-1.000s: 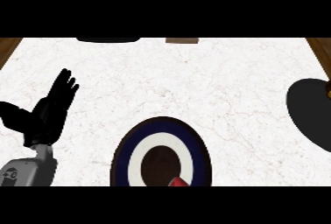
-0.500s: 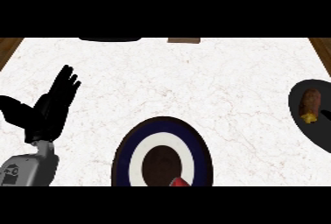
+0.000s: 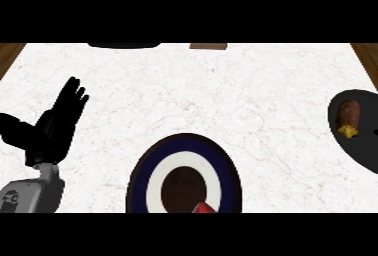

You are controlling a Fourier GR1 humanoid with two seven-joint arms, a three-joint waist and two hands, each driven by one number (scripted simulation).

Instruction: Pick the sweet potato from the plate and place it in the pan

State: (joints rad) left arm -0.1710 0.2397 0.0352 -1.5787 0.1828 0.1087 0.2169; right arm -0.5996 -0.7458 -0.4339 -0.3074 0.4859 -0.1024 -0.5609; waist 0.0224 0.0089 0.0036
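The brown sweet potato already lies in the black round pan, right of the navy-and-white ringed plate. Left of the plate, the black left hand rests open, fingers straight. The potato sits near the pan's rim; I'd guess a nudge could tip it out.

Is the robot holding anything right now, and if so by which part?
Nothing is held. The left hand is open, fingers up; the right hand is out of view.

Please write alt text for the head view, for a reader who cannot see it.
A brown sweet potato lies in a dark pan at the white marble counter's right edge. The blue-and-white round plate sits bottom centre; the open left hand rests left.
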